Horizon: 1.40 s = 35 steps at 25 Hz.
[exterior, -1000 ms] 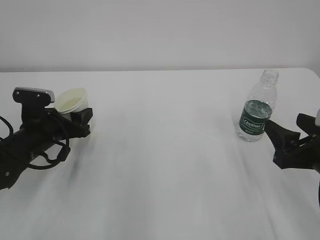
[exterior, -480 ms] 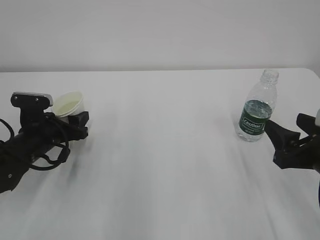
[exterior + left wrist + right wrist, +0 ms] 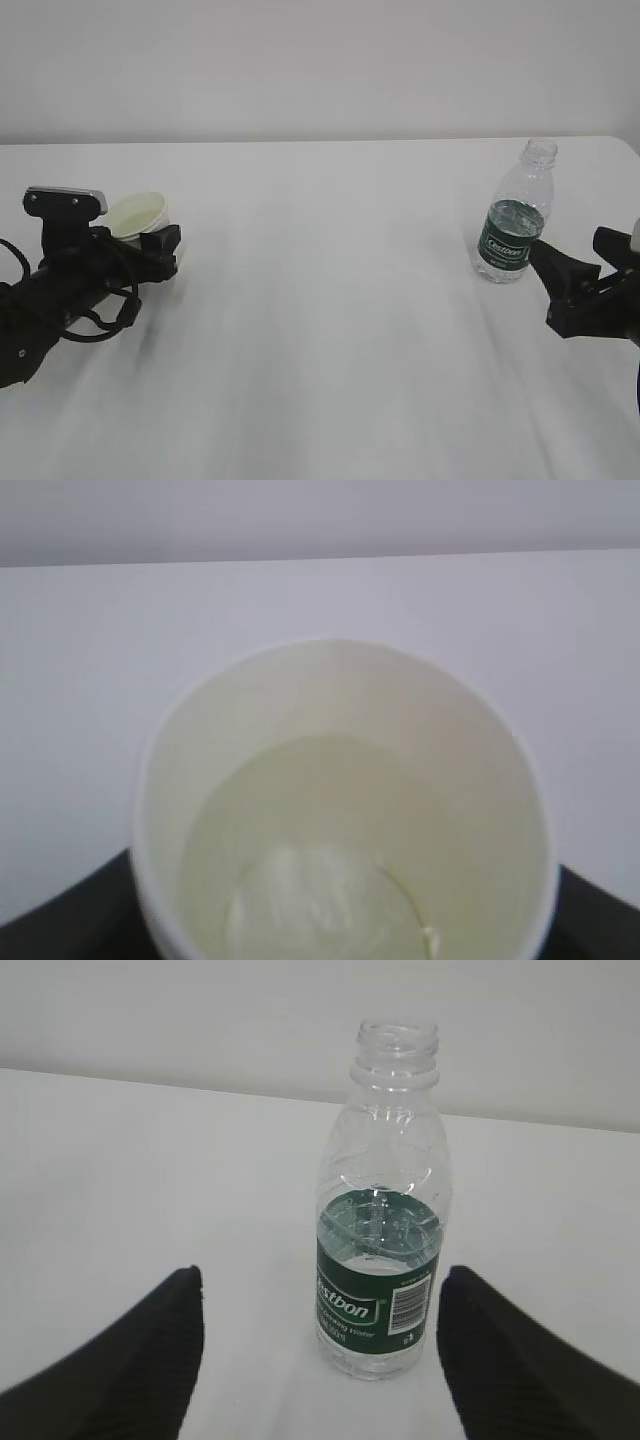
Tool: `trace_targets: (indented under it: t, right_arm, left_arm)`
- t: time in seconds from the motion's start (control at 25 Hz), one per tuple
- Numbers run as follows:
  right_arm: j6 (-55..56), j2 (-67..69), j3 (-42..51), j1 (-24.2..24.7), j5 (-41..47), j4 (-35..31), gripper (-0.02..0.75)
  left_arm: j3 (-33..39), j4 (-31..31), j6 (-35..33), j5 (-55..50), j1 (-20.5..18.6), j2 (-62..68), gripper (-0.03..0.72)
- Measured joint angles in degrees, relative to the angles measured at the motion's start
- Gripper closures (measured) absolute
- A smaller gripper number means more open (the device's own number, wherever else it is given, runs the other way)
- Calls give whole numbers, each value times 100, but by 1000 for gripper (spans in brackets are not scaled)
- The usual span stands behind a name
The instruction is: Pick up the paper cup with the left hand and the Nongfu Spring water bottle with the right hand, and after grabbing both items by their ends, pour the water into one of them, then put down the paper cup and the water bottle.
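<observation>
Count, white table (image 3: 330,300): one; paper cup (image 3: 138,214): one, white, pale cream inside, a little liquid in the bottom seen from the left wrist view (image 3: 340,810); water bottle (image 3: 514,215): one, clear, green label, uncapped, also in the right wrist view (image 3: 383,1210); robot arms: two, left hand (image 3: 150,245) and right hand (image 3: 560,275); black fingers (image 3: 120,1360) in right wrist view: two; caps: cannot tell.

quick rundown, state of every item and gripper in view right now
paper cup: tilted, between the left gripper's fingers, a little water inside
water bottle: upright on the table, cap off, partly filled, not held
left gripper: around the cup; hold or release unclear
right gripper: open, fingers apart on either side of the bottle, short of it
</observation>
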<state>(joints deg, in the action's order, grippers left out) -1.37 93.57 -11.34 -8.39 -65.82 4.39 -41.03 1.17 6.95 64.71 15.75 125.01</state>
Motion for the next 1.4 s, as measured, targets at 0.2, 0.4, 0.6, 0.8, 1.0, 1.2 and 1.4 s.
trace_targets:
  t: [0.2, 0.4, 0.6, 0.8, 1.0, 1.2, 1.4]
  right_arm:
    - [0, 0, 0, 0, 0, 0, 184]
    - [0, 0, 0, 0, 0, 0, 184]
    - [0, 0, 0, 0, 0, 0, 184]
    - [0, 0, 0, 0, 0, 0, 184]
    - [0, 0, 0, 0, 0, 0, 184]
    - [0, 0, 0, 0, 0, 0, 184]
    - [0, 0, 0, 0, 0, 0, 184]
  left_arm:
    - [0, 94, 0, 36, 0, 0, 142]
    - [0, 220, -10, 47, 0, 0, 100]
    - [0, 233, -9, 47, 0, 0, 95]
    - [54, 246, -9, 68, 0, 0, 95]
    - [294, 270, -9, 82, 0, 0, 95]
    - [575, 402, -9, 82, 0, -10, 95]
    - [866, 458, -9, 82, 0, -263, 96]
